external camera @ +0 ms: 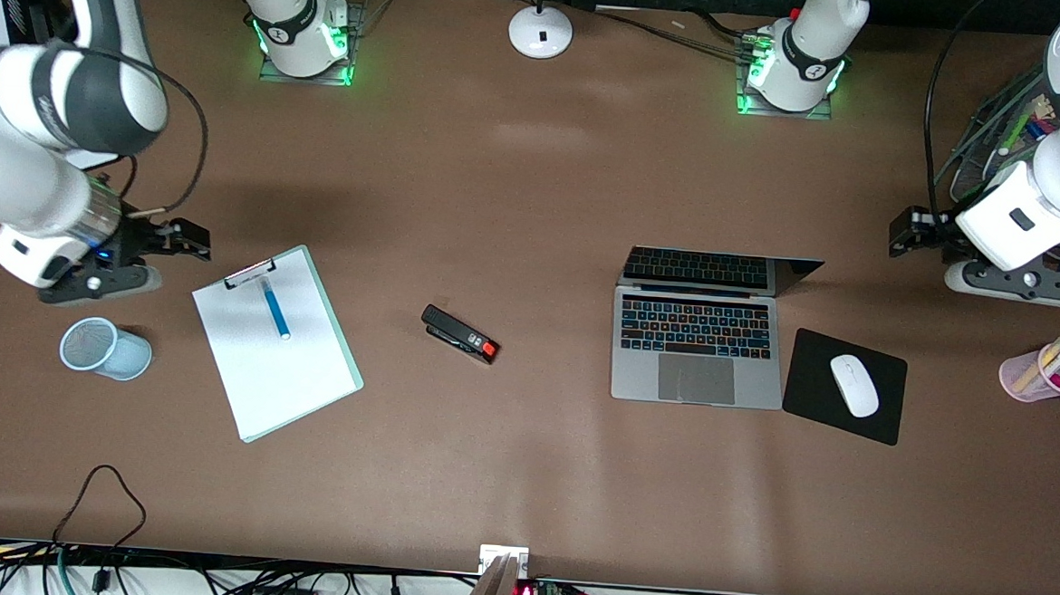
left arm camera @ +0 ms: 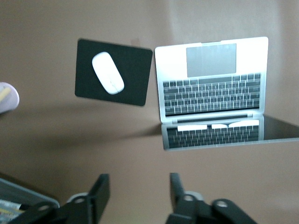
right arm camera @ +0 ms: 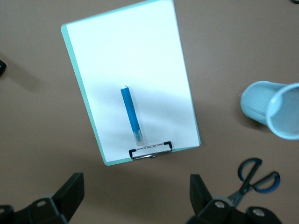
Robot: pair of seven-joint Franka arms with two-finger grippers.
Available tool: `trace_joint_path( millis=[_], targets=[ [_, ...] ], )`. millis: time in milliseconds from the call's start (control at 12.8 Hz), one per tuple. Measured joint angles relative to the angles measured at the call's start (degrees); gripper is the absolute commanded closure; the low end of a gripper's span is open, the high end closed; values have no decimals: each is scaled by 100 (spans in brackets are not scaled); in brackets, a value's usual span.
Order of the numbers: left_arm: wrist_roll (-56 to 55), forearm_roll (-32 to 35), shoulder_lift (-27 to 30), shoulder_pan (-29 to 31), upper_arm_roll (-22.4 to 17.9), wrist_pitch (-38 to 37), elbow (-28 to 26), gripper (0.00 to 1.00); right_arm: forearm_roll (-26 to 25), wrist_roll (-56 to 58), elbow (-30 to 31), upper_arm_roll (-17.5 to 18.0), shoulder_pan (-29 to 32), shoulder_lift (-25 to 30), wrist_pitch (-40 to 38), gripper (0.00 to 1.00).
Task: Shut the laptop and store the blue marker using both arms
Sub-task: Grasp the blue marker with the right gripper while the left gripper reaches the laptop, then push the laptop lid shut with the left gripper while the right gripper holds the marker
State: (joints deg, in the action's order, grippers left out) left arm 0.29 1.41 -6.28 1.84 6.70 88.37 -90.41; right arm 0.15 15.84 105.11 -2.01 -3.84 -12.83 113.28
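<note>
Front view: blue marker point(external camera: 274, 309) lies on the clipboard point(external camera: 290, 371) near the worktop's right-arm end, just beside the right gripper point(external camera: 190, 242), fingers spread apart. Laptop point(external camera: 696, 352) sits open; left gripper point(left arm camera: 138, 191), fingers parted and grasping nothing, hovers near its screen.

The blue marker point(external camera: 274, 309) lies on the clipboard point(external camera: 276, 355) (near its clip); the stapler point(external camera: 460, 334) sits between clipboard and open laptop point(external camera: 696, 350), mousepad point(external camera: 845, 386) just beside.

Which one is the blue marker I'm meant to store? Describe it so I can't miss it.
Find the clipboard toward the right arm's end of the table, with white paper clipped on it. The blue marker lies on that paper just below the clip, a slim bright-blue stick, the only pen there; others stand in the pink cup.
</note>
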Motion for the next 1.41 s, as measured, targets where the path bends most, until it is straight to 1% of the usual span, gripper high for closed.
trace_joint_path(
  millis=[157,313,470,627,705,861,940,1018,1253,1410],
  targets=[
    [7,-38,-82,-25,11,-177,148,100,0,325,142,4,-96,-217,334,0],
    [11,-262,-133,-33,38,-380,186,100,-1,657,348,8,-248,-445,851,0],
    [-218,-491,-138,-33,223,-629,186,100,-2,1381,516,10,-318,-773,1434,12],
    [-942,-533,-133,-39,753,-771,178,100,-2,2082,534,-4,-314,-1204,1930,24],
    [-1294,-533,-132,-56,1027,-779,153,100,-2,2245,525,-12,-313,-1380,2082,29],
    [-1660,-533,-116,-81,1398,-730,3,100,-2,2377,472,-16,-313,-1572,2169,38],
    [-1729,-533,-85,-83,1495,-583,-187,100,-2,2391,427,-16,-314,-1621,2170,45],
    [-1745,-533,-44,-80,1565,-328,-483,100,-2,2408,375,-15,-316,-1662,2170,48],
    [-1758,-533,191,-70,1898,817,-1734,100,18,2416,186,-7,-334,-1831,2170,48],
    [-1798,-533,327,-72,2075,1654,-2451,100,223,2416,16,-4,-373,-1995,2170,49]
  ],
)
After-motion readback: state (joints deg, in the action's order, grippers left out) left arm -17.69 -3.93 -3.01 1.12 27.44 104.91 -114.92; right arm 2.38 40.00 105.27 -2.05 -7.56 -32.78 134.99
